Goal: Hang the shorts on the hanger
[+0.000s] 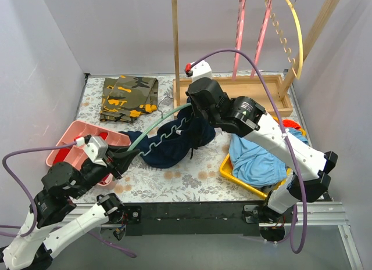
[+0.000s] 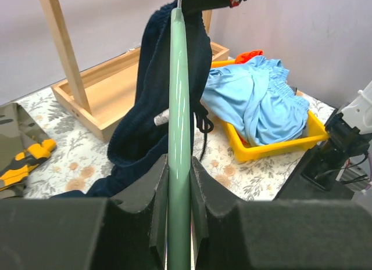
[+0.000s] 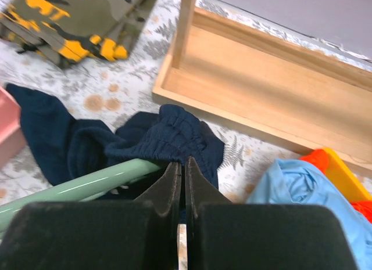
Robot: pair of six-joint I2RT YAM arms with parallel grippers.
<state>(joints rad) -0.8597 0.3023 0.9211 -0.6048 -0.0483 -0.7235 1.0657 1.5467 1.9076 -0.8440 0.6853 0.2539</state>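
Observation:
The navy shorts (image 1: 174, 143) hang bunched over the far end of the pale green hanger (image 1: 156, 132) above the table's middle. My left gripper (image 1: 119, 159) is shut on the hanger's near end; in the left wrist view the green bar (image 2: 179, 136) runs up between my pads with the shorts (image 2: 148, 113) draped round it. My right gripper (image 1: 196, 116) is shut on the shorts' waistband, seen in the right wrist view (image 3: 180, 139) just beyond my fingertips, beside the green bar (image 3: 75, 189). The hanger's hook is visible.
A camouflage garment (image 1: 128, 97) lies at the back left. A pink tray (image 1: 75, 139) sits at the left. A yellow tray (image 1: 238, 177) holds a light blue garment (image 1: 258, 159) at the right. A wooden rack (image 1: 244, 87) with pink hangers (image 1: 239, 32) and a yellow one (image 1: 293, 32) stands behind.

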